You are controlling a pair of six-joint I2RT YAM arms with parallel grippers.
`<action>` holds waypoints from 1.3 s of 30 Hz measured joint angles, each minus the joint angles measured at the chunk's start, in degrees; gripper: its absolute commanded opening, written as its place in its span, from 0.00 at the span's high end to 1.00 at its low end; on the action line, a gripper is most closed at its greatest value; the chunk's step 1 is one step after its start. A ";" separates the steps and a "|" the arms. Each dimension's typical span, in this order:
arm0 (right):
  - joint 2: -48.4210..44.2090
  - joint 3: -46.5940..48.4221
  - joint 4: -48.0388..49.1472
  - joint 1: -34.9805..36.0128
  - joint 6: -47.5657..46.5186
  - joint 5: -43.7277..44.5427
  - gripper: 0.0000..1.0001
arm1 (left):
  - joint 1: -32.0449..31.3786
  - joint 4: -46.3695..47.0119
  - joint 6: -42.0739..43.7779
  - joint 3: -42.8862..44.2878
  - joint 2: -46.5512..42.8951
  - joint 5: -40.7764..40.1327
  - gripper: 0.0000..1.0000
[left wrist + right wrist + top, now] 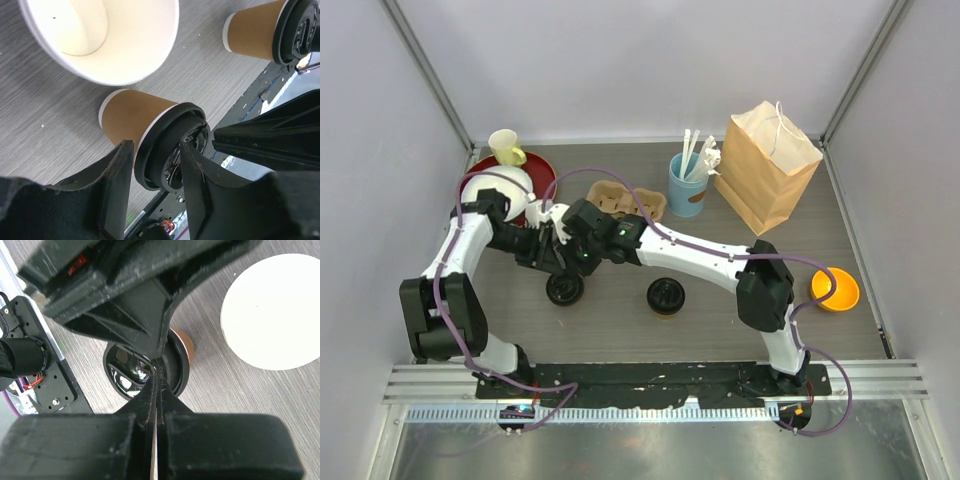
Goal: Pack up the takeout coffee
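Two takeout coffees, tan paper cups with black sip lids, stand on the table: the left one [565,290] and the right one [665,297]. My left gripper [556,266] is open; in the left wrist view [156,148] its fingers [118,185] straddle the left cup's lid [167,157] from above, the left finger clear of the rim. The right cup shows at the upper right of that view [255,32]. My right gripper [572,252] is shut, its tips [157,372] at the top of the same lid [131,375], partly hidden under the left gripper's body.
A white bowl [500,190] sits on a red plate [542,170] beside the grippers. A yellow cup [505,147], a cardboard cup carrier [640,203], a blue cup of utensils [687,190], a brown paper bag [765,165] and an orange bowl [835,290] stand around.
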 measured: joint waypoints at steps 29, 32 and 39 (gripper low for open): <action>-4.46 -15.96 16.74 -6.93 13.60 -11.06 0.53 | 10.99 -8.68 10.10 3.37 8.96 4.33 0.68; -7.13 -23.23 23.21 -8.81 19.76 -13.66 0.52 | 11.04 -11.10 12.61 4.20 10.69 4.79 0.68; -7.82 -30.58 35.78 -10.38 30.69 -18.58 0.55 | 11.04 -13.35 17.66 6.23 14.97 5.60 0.69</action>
